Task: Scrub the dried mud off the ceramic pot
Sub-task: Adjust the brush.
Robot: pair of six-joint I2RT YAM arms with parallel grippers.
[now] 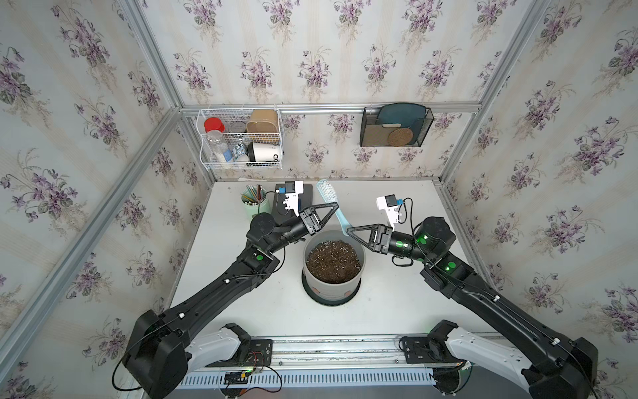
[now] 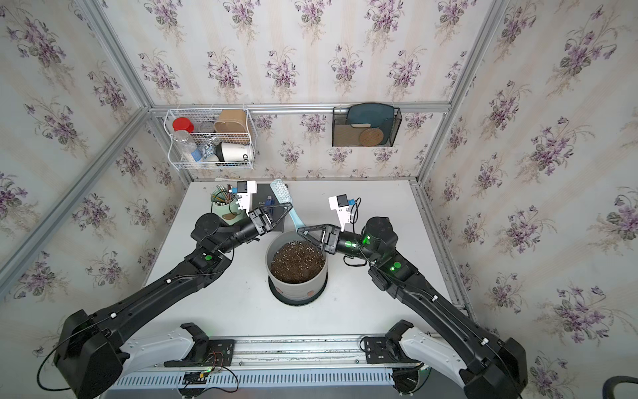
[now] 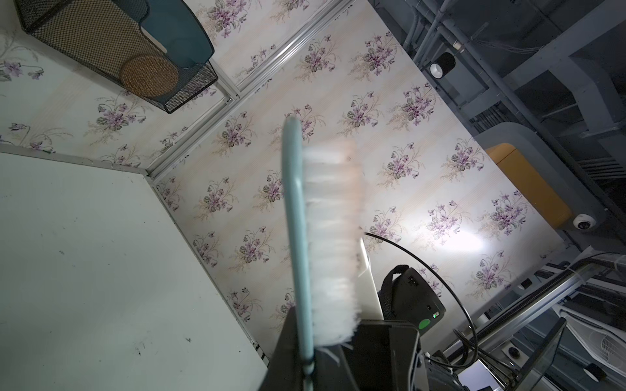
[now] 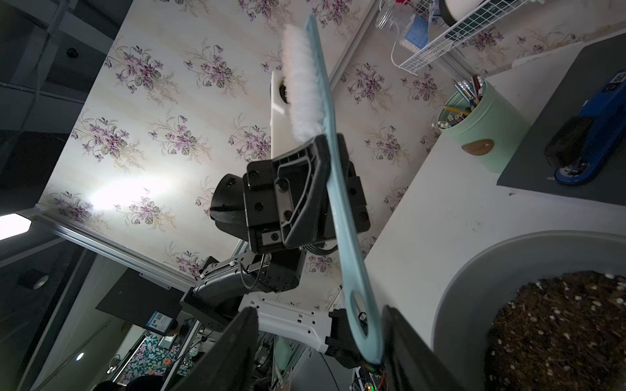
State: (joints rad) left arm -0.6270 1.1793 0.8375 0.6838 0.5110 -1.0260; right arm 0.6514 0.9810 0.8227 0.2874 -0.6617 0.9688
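The white cup (image 1: 264, 152) in the wire basket (image 1: 241, 167) reads "OD".

Reckoned from the pot (image 1: 331, 292) in a top view, bare table (image 1: 276, 311) is left at 6 o'clock and, by the back wall, at 1 to 2. The way at 12 is crossed by the raised brush (image 1: 325, 191). At 10 to 11 a cup (image 1: 262, 207) and pad (image 1: 307, 191) are met. 9 and 3 are flanked by the left arm (image 1: 221, 286) and right arm (image 1: 483, 293).

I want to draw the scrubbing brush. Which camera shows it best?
The right wrist view: the brush shows end to end, white bristles, blue handle and hole. In both top views the brush looks small, from above. The left wrist view shows blurry bristles close up.
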